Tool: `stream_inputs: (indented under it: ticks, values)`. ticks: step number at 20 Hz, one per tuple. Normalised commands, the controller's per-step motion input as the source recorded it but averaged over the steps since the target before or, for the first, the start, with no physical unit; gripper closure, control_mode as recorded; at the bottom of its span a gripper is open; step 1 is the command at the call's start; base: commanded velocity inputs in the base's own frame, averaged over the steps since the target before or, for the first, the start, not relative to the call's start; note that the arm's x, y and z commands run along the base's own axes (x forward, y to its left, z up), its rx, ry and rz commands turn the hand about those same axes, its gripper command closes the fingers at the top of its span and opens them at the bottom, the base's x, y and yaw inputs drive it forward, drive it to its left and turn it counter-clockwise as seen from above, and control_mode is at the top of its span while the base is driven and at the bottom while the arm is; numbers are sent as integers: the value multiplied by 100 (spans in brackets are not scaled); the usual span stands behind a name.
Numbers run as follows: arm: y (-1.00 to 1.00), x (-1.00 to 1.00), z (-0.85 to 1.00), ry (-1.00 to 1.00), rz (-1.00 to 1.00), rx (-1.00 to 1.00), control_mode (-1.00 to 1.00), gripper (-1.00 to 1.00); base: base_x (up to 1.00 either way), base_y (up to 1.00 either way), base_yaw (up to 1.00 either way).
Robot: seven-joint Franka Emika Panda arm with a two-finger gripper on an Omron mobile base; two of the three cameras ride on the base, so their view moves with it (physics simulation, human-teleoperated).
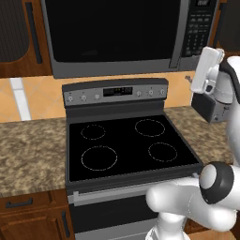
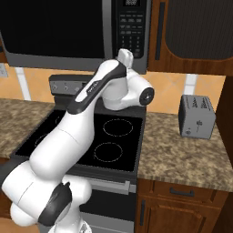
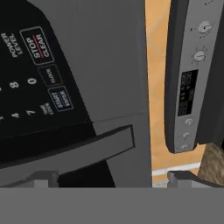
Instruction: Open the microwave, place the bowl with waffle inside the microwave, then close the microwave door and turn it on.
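The microwave (image 1: 112, 37) hangs over the stove with its dark glass door (image 1: 108, 28) shut. A grey vertical handle (image 1: 177, 33) runs just left of the button panel (image 1: 198, 28). My gripper (image 3: 114, 177) is raised to the microwave's lower right corner (image 2: 132, 50), its two fingertips (image 3: 46, 177) spread wide apart with nothing between them. In the hand view the button panel (image 3: 39, 74) lies close ahead, rolled sideways, and the end of the handle (image 3: 109, 142) sits just beyond the fingers. The bowl with the waffle is out of view.
A black glass stove (image 1: 126, 145) with four burner rings lies below, its knob panel (image 1: 115, 92) at the back. A small grey toaster (image 2: 197, 117) stands on the granite counter (image 2: 182, 159) to the right. Brown wooden cabinets (image 2: 195, 32) flank the microwave.
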Motion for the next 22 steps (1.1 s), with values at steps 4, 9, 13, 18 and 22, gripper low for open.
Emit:
stream_inputs:
  ticks: [4, 9, 13, 18, 22]
  values:
    - [-16, 31, 0, 0, -4, 0, -100, -100, 0, 0, 0]
    - [-12, 36, 0, 2, -2, 0, -100, -100, 0, 0, 0]
    - [-7, 39, 0, 2, 0, 0, -100, -100, 0, 0, 0]
    - [-9, 41, 0, 4, 0, 0, -100, -100, 0, 0, 0]
    - [-6, 41, -1, 4, 0, 0, -100, -100, 0, 0, 0]
